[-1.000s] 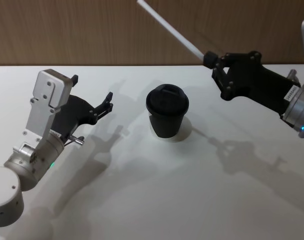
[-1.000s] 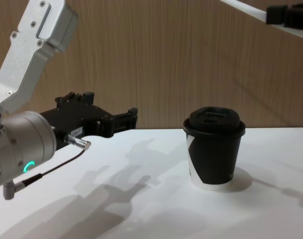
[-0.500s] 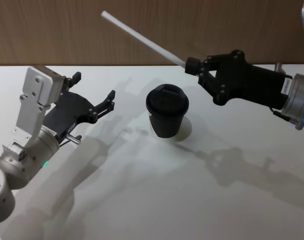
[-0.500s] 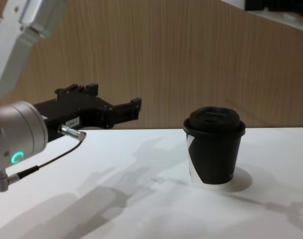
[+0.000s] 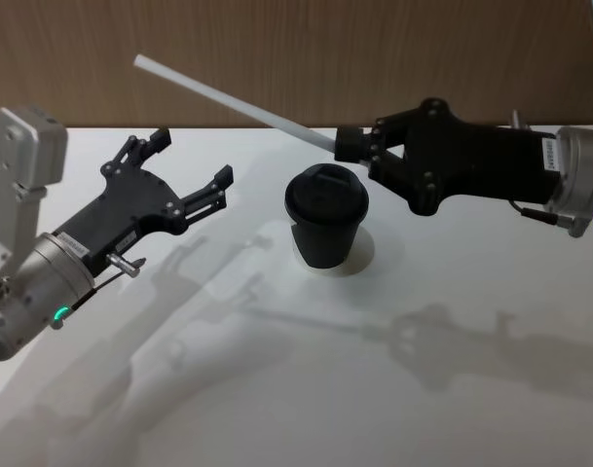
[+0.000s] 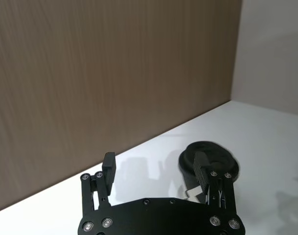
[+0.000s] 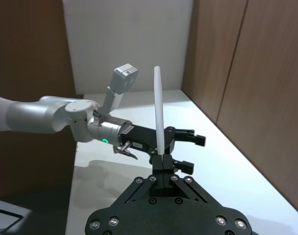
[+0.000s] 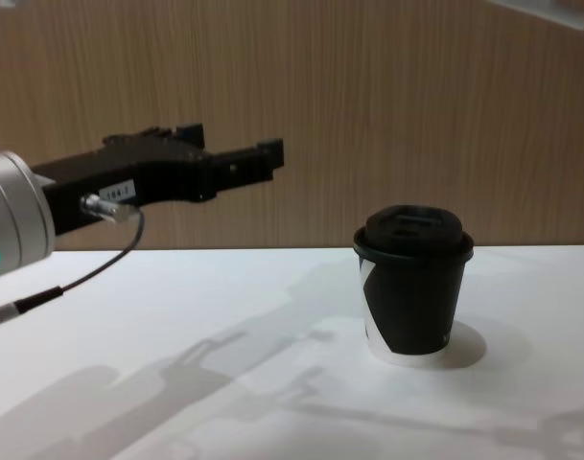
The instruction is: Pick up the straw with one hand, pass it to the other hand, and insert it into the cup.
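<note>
Right of the lidded paper cup (image 5: 326, 216), the right gripper (image 5: 350, 146) clamps its jaws on the white straw (image 5: 228, 100), which slants leftward above the cup. The left gripper (image 5: 193, 158) hovers left of the cup, jaws wide.

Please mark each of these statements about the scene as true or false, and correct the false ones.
1. The right gripper holds the straw by one end. True.
2. The straw is already inserted in the cup. False: the straw is in the air, clear of the cup, and its free end points toward the robot's left.
3. The left gripper is closed on the straw. False: its fingers are spread open and hold nothing, apart from the straw.
4. The cup stands upright on the table with its lid on. True.
</note>
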